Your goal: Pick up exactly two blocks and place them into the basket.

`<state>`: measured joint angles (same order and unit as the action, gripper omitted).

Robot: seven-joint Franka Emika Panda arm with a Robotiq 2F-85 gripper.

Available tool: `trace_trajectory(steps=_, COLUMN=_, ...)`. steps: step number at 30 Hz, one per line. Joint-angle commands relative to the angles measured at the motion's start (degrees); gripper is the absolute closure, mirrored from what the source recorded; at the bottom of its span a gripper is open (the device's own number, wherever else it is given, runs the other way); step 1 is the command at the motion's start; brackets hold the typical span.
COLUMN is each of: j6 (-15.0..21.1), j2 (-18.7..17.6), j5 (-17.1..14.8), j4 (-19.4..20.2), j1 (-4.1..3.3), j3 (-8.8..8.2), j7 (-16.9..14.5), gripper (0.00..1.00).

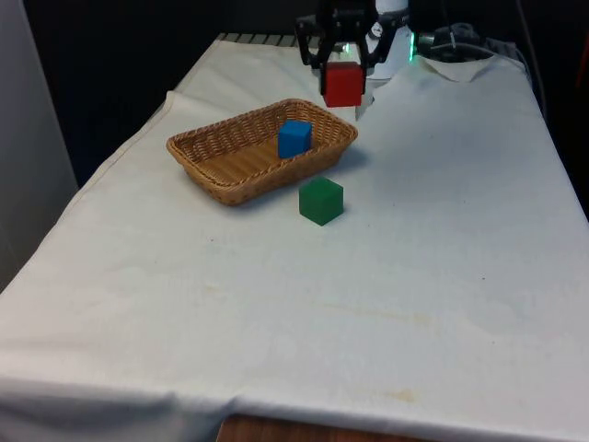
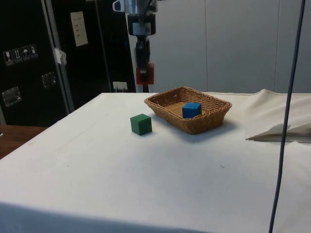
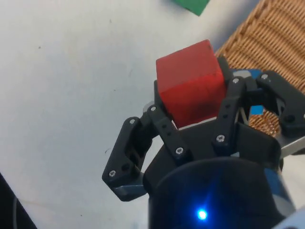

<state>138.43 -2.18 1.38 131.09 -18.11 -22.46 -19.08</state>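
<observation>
Basket (image 1: 221,157): woven wicker, oblong, set on the white cloth (image 1: 276,313) toward the front view's left; long axis running from 8 o'clock to 2 o'clock there; seen also in the side view (image 2: 204,124) and as a woven edge in the wrist view (image 3: 267,38).
Blue block (image 1: 294,139): lying inside the basket, toward its 2 o'clock end in the front view; resting on the basket floor; in the side view (image 2: 191,109) sitting near the middle of the basket.
Green block (image 1: 320,201): on the cloth outside the basket, at 5 o'clock from the blue block in the front view, just beside the basket's near rim but not touching; in the side view (image 2: 141,124) at 8 o'clock from the basket; one corner showing in the wrist view (image 3: 193,5).
Red block (image 1: 342,85): lifted clear of the cloth, at 1 o'clock from the blue block in the front view, just off the basket's far corner; in the side view (image 2: 146,74) raised above table level, at 10 o'clock from the basket.
Gripper (image 1: 342,74): black, pointing down, clamped on the red block; in the wrist view (image 3: 190,102) fingers (image 3: 164,126) pressed against two opposite faces of the red block (image 3: 190,86); in the side view (image 2: 145,73) hanging up and to the left of the basket.
</observation>
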Motion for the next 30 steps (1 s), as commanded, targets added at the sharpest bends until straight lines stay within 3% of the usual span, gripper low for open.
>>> trace_trajectory(steps=1, j6=0.2, j2=-0.2, j5=-0.6, j4=0.0, j1=0.23, j3=-0.40, j7=-0.9, gripper=0.99)
trace_trajectory(steps=18, j6=1.4, j2=-2.8, j5=-0.1, j4=0.0, j1=0.11, j3=-5.16, j7=-1.4, gripper=0.99)
trace_trajectory(steps=20, j6=2.1, j2=-3.3, j5=-1.1, j4=0.0, j1=0.40, j3=-5.44, j7=-2.2, gripper=0.99)
trace_trajectory(steps=26, j6=2.7, j2=-4.6, j5=-3.7, j4=-0.1, j1=0.40, j3=-6.59, j7=-3.4, gripper=0.99)
trace_trajectory(steps=27, j6=2.6, j2=-4.8, j5=-2.9, j4=-0.1, j1=0.11, j3=-6.82, j7=-2.7, gripper=0.99)
trace_trajectory(steps=30, j6=2.8, j2=-5.0, j5=-5.1, j4=-0.1, j1=0.40, j3=-6.93, j7=-4.1, gripper=0.99)
